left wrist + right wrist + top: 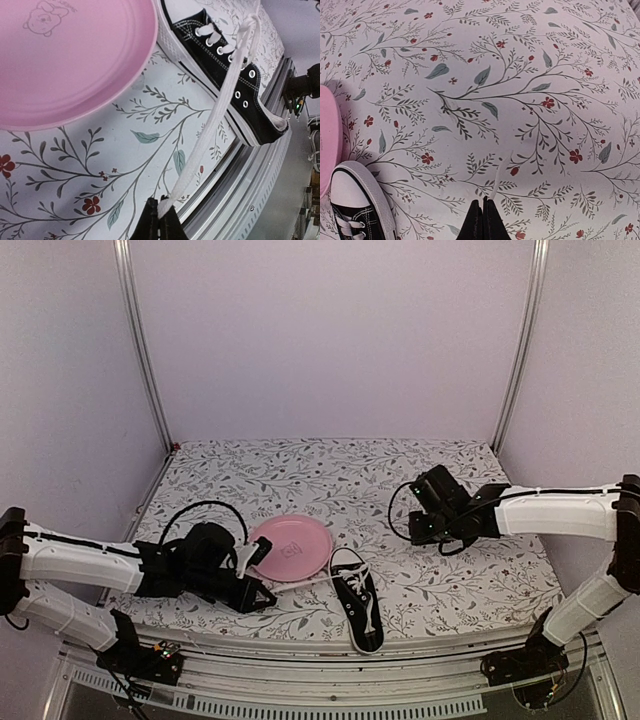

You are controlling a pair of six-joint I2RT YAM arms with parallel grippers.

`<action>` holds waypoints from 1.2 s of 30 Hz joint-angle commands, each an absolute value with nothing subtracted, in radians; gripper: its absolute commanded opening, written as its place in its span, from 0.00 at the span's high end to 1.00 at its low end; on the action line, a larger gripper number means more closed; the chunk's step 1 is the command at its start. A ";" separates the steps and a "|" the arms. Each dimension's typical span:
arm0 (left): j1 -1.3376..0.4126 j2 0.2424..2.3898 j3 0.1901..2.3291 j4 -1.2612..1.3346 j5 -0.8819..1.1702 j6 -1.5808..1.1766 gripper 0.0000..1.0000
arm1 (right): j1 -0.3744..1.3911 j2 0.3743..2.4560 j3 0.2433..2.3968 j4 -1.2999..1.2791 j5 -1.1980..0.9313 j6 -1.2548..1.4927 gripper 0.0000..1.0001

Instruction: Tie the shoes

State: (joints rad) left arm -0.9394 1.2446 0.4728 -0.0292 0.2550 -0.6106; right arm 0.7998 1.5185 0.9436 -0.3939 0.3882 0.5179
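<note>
At the floral table's (pixel 460 585) near edge beside the round pink plastic plate (pixel 290 545), the black canvas sneaker (pixel 358 608) is sitting unheld, so the left gripper (pixel 159 212), pinching its taut white lace (pixel 220 105), is risking dragging it off; the right gripper's (pixel 483 210) jaws are pressing together.

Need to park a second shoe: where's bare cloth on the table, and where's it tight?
Free: the back strip of the table between the rear wall and the pink plate; also the front right, between the sneaker and the right edge. Crowded: front left, where the left hand holds a taut lace past the plate.
</note>
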 commanded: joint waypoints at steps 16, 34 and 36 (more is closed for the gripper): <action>-0.751 1.079 0.430 -0.183 0.226 -0.644 1.00 | 0.739 1.188 0.646 -0.410 0.281 0.663 0.98; -0.762 1.422 0.857 0.132 0.259 -0.444 1.00 | 1.244 1.440 0.800 0.253 -0.262 0.369 0.96; -0.780 1.461 0.902 0.144 0.274 -0.416 1.00 | 1.280 1.522 0.900 0.234 -0.243 0.346 0.64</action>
State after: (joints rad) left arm -0.7635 1.4036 0.8165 0.0509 0.2283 -0.4854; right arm 1.2068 1.3815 0.7383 0.1555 -0.2195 0.4126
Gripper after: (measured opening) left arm 0.004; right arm 0.081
